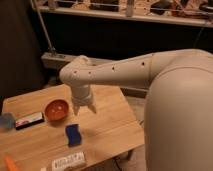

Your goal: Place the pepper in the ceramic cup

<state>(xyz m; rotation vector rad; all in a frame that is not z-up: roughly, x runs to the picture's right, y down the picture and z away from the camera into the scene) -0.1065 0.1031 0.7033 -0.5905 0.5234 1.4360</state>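
Light wooden surface (107,125), white robot arm reaching in from right, hand (85,110) pointing down above mid-surface, fingers spread wide, nothing between them, round red-orange bowl (56,110) just left of hand, blue block (74,134) nearer, small bright orange tapered pepper (10,164) at near left corner, well apart from hand.

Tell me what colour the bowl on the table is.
Red-orange, camera view. The gripper hangs beside the bowl, jaws open.

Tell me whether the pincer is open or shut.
Open: the pincer hangs above the wooden table, beside the red-orange bowl, its two fingers apart with nothing between them.
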